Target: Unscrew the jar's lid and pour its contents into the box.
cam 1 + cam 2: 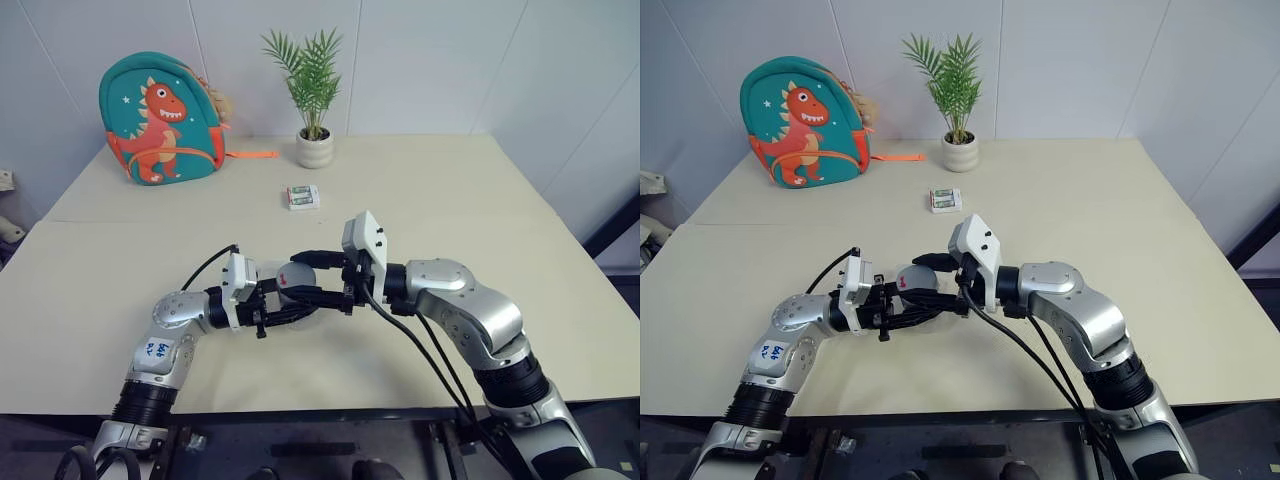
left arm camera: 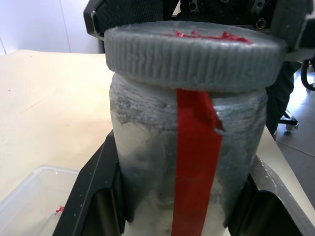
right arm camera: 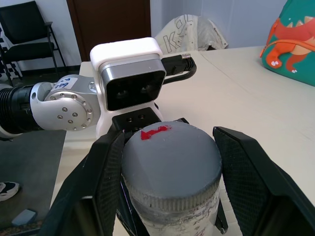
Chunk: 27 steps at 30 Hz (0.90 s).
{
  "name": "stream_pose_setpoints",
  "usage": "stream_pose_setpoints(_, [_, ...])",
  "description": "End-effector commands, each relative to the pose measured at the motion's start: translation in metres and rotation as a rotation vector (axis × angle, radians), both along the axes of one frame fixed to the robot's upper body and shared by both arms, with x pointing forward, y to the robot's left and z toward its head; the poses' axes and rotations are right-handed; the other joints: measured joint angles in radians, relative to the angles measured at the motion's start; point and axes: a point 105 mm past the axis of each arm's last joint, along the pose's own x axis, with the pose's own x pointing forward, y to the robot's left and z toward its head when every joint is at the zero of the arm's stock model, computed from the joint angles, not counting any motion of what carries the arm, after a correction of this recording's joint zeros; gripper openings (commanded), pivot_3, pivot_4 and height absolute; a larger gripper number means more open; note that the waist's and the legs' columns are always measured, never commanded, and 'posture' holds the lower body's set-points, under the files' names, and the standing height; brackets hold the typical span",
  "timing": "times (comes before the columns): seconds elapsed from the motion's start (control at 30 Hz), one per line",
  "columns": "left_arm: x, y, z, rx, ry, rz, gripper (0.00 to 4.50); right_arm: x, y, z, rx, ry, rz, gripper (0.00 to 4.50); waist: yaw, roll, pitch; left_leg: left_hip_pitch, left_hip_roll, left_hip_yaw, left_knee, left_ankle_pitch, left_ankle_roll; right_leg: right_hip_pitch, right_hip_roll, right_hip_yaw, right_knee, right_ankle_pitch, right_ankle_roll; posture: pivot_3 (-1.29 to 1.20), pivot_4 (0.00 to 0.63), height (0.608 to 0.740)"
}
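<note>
Jar [image 2: 189, 162] sits clamped in your L gripper [image 1: 290, 300] above the table, axis roughly upright, lid [image 3: 170, 164] end facing up. Your R gripper [image 3: 170, 169] straddles the lid; its fingers [image 3: 248, 177] press on the rim, so grip is confirmed. Box [image 2: 29, 201] lies below the jar.

Both head eyes look forward and down over the counter [image 1: 450, 200] from above. Each wrist camera sits close along its own jaws, sharing the jar [image 2: 189, 167] from opposite sides, three and nine o'clock.
</note>
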Motion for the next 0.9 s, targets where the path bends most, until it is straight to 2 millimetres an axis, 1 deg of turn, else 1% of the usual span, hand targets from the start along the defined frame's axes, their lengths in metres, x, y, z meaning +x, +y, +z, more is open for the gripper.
stream_pose_setpoints(0.03, [-0.003, 0.001, 0.013, -0.011, -0.051, -0.004, 1.98, -0.007, 0.004, 0.008, 0.01, -0.04, 0.052, 2.52, 0.0, 0.0, 0.0, 0.0, 0.0, 0.0, 0.0, 0.0, 0.0, 0.0, 0.0, 0.0, 0.0, 0.0, 0.0, 0.0, 0.15, 0.74])
stream_pose_setpoints(0.07, [-0.004, 0.001, 0.014, -0.014, -0.053, -0.005, 1.98, -0.008, 0.004, 0.01, 0.015, -0.043, 0.068, 2.52, 0.0, 0.0, 0.0, 0.0, 0.0, 0.0, 0.0, 0.0, 0.0, 0.0, 0.0, 0.0, 0.0, 0.0, 0.0, 0.0, 0.15, 0.74])
stream_pose_setpoints(0.2, [-0.006, -0.003, 0.025, -0.033, -0.074, -0.048, 1.98, -0.024, 0.001, 0.025, 0.017, -0.058, 0.247, 2.52, 0.0, 0.0, 0.0, 0.0, 0.0, 0.0, 0.0, 0.0, 0.0, 0.0, 0.0, 0.0, 0.0, 0.0, 0.0, 0.0, 0.15, 0.74])
stream_pose_setpoints(0.33, [-0.009, -0.009, 0.032, -0.038, -0.079, -0.097, 1.98, -0.028, -0.002, 0.04, -0.004, -0.072, 0.358, 2.52, -0.001, 0.0, 0.0, -0.001, 0.0, 0.0, 0.001, 0.0, 0.0, -0.001, 0.0, 0.0, 0.0, 0.0, 0.0, 0.0, 0.15, 0.74])
stream_pose_setpoints(0.43, [-0.012, -0.013, 0.035, -0.036, -0.077, -0.135, 1.98, -0.026, -0.004, 0.048, -0.025, -0.076, 0.418, 2.52, -0.002, 0.0, 0.0, -0.001, 0.0, 0.0, 0.001, 0.0, 0.0, -0.001, 0.0, 0.0, 0.0, 0.0, 0.001, 0.0, 0.15, 0.74])
stream_pose_setpoints(0.63, [-0.018, -0.017, 0.035, -0.031, -0.076, -0.163, 1.98, -0.015, -0.008, 0.046, -0.082, -0.068, 0.449, 2.52, 0.0, 0.0, 0.0, -0.002, 0.0, 0.0, 0.001, 0.0, 0.0, -0.001, 0.001, 0.0, 0.0, 0.0, 0.001, 0.0, 0.15, 0.74])
stream_pose_setpoints(0.9, [-0.02, -0.013, 0.035, -0.04, -0.072, -0.136, 1.98, -0.007, -0.011, 0.041, -0.08, -0.062, 0.421, 2.52, -0.001, 0.0, 0.0, -0.004, 0.0, 0.0, 0.002, 0.0, 0.0, -0.003, 0.001, 0.0, 0.0, 0.0, 0.001, 0.0, 0.15, 0.74])
